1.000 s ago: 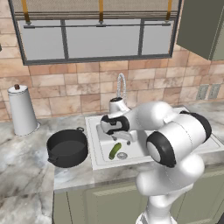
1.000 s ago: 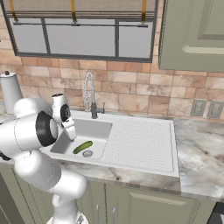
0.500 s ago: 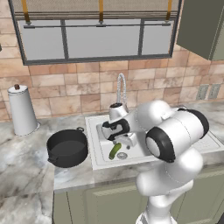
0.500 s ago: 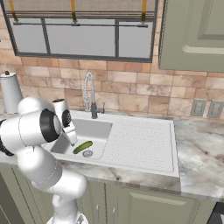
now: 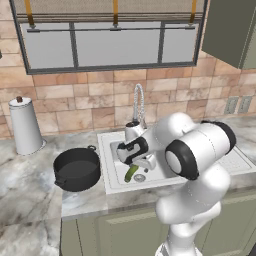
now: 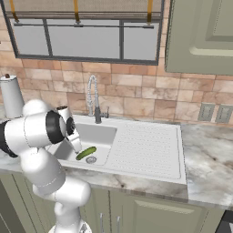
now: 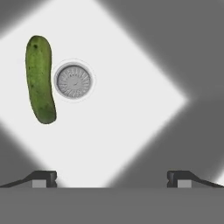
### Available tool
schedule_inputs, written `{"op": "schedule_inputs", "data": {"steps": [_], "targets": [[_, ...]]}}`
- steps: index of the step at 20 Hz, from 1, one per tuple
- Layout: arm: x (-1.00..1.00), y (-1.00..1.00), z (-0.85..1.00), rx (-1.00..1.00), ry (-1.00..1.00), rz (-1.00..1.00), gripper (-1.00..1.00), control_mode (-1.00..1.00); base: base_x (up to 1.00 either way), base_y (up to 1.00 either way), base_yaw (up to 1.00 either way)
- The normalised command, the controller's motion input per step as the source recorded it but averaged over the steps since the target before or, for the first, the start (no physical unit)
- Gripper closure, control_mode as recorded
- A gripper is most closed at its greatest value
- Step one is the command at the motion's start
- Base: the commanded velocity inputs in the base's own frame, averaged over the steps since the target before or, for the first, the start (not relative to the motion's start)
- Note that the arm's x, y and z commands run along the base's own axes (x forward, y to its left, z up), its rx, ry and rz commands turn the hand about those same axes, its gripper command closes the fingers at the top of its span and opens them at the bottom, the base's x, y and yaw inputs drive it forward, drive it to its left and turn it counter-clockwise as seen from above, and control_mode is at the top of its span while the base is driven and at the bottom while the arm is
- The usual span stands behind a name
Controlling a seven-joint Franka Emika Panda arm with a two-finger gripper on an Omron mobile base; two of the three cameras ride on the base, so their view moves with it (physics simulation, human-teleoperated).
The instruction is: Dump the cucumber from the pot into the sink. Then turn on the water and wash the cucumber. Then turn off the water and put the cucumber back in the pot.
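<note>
Looking straight down into the sink [image 7: 131, 109]: the round metal drain [image 7: 73, 81] sits on the white floor, and the cucumber [image 7: 40, 79] lies right beside it, nearly touching. The gripper [image 7: 111, 178] has its two fingertips [image 7: 43, 177] spread wide apart, well away from the drain, nothing between them.

Your two base views look forward and down from behind at the sink [image 5: 112, 150]; your hand view looks down close into its basin.

Tall white canister [image 5: 24, 126] far left on my marble counter [image 5: 30, 200], steel gooseneck faucet [image 6: 93, 98], wall outlets [image 6: 214, 113] far right
</note>
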Motion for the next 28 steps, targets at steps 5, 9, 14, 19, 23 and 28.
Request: {"op": "schedule_inputs", "data": {"steps": [5, 9, 14, 19, 23, 28], "targets": [[0.21, 0.00, -0.18, 0.00, 0.00, 0.04, -1.00, -1.00, 0.00, 0.00, 0.00], [0.19, 0.00, -0.26, 0.00, 0.00, 0.04, -1.00, -1.00, 0.00, 0.00, 0.00], [0.22, 0.00, -0.27, 0.00, 0.00, 0.03, -1.00, -1.00, 0.00, 0.00, 0.00], [0.24, 0.00, -0.30, 0.00, 0.00, 0.02, -1.00, -1.00, 0.00, 0.00, 0.00], [0.25, 0.00, -0.27, 0.00, 0.00, 0.02, -1.00, -1.00, 0.00, 0.00, 0.00], [0.25, 0.00, -0.29, 0.00, 0.00, 0.02, -1.00, -1.00, 0.00, 0.00, 0.00]]}}
